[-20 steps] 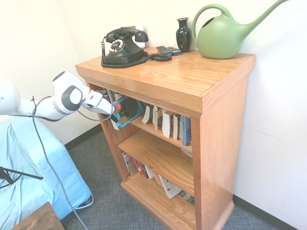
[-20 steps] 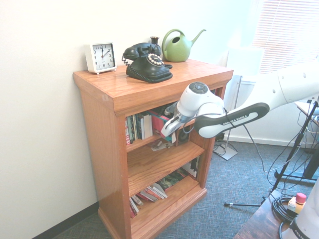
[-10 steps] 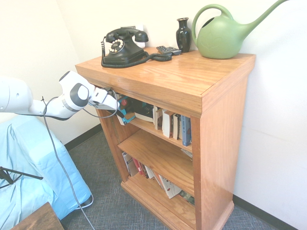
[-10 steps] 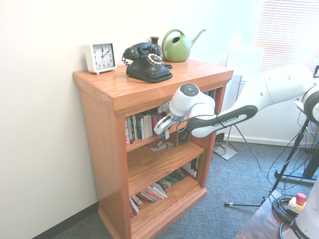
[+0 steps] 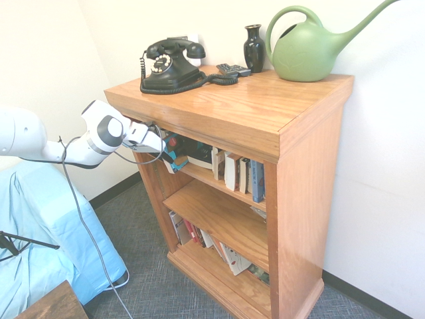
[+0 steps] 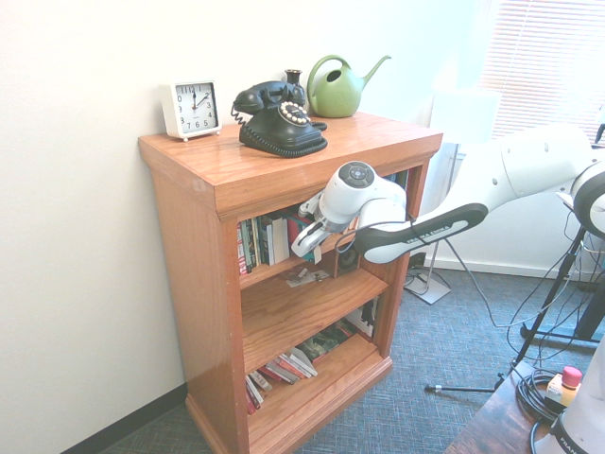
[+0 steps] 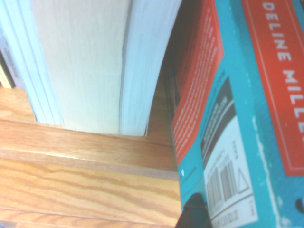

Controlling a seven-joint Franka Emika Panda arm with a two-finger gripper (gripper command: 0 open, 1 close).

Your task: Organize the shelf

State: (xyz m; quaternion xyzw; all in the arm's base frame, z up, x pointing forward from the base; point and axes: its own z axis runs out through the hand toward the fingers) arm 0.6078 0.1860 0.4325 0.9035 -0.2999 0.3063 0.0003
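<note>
1. So the waist-high orange-brown wooden bookcase stood against the wall, gripper at its top tier, closed on a teal-and-red book.
2. Only the wrist cam showed the book's barcode.
3. The square white clock's face showed only in the second exterior view.

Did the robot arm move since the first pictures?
Yes. In the second exterior view, the gripper shifted toward the clock side of the bookcase.
</note>
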